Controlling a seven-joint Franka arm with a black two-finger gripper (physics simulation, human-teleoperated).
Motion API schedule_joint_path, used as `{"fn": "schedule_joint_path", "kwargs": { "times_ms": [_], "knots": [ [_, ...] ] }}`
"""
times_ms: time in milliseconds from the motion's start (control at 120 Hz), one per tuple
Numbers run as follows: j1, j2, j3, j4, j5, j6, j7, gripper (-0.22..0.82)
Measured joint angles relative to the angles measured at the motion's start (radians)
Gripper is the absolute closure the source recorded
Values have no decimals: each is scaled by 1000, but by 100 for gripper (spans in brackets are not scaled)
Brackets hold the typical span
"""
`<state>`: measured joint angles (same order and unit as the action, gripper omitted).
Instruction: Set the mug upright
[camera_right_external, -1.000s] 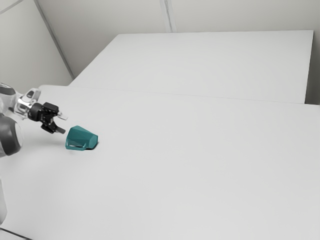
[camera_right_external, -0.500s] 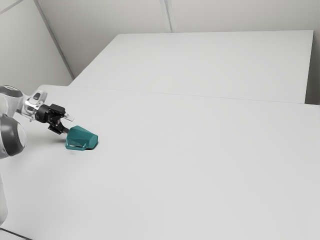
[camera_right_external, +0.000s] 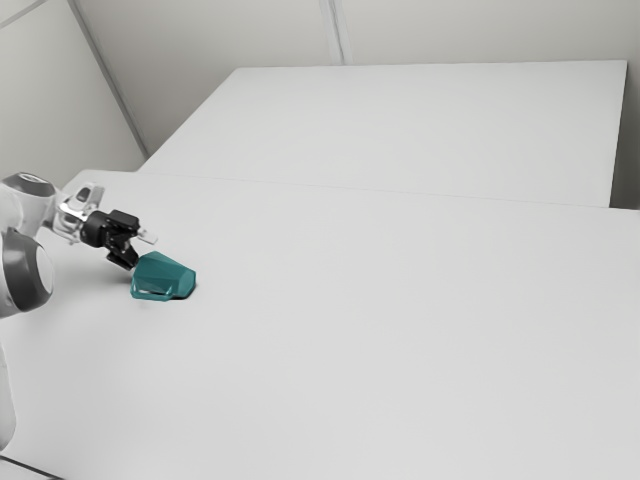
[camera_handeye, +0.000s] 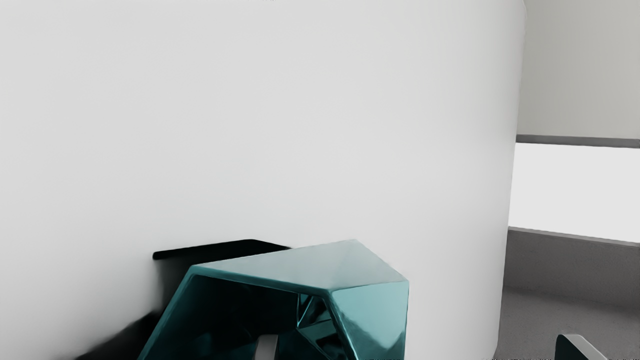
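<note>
1. Mug (camera_right_external: 163, 277) lies on its side on the worktop (camera_right_external: 380, 330), not upright. Mouth faces the claw (camera_right_external: 142, 251); base points toward the exterior view's right. Handle (camera_right_external: 152, 295) sits along the side nearest the exterior camera.
2. Arm (camera_right_external: 25, 208) enters from the exterior view's left, claw at the mug's mouth end.
3. Claw state: released, its 2 fingers spread wide, nothing grasped.
4. Wrist view: 1 finger (camera_handeye: 266, 348) shows against the dark interior of the mug, at the mouth. Depth of entry: cannot tell. The other finger (camera_handeye: 575, 348) stands outside, well apart from the mug; the mug's upper wall falls between the 2.
5. Dark shadow (camera_handeye: 220, 248) on the worktop beside the mug. Grey floor (camera_handeye: 565, 320) past the worktop's edge.
</note>
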<state>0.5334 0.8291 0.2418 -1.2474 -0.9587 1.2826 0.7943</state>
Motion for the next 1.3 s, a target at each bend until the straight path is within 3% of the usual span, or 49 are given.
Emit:
{"fn": "schedule_joint_path", "kwargs": {
  "times_ms": [233,542,692,1133,1225,1300],
  "knots": [
    [-5,2,-29,-13,3,2,-3,2],
    [-6,0,-33,-15,3,1,-17,54],
    [-6,-2,-33,-15,2,-1,-26,68],
    [-62,-66,-33,-7,3,-10,-43,77],
    [-85,-117,-37,-11,28,-9,-53,78],
    [-97,-202,-89,-32,101,-1,-72,78]
  ]
}}
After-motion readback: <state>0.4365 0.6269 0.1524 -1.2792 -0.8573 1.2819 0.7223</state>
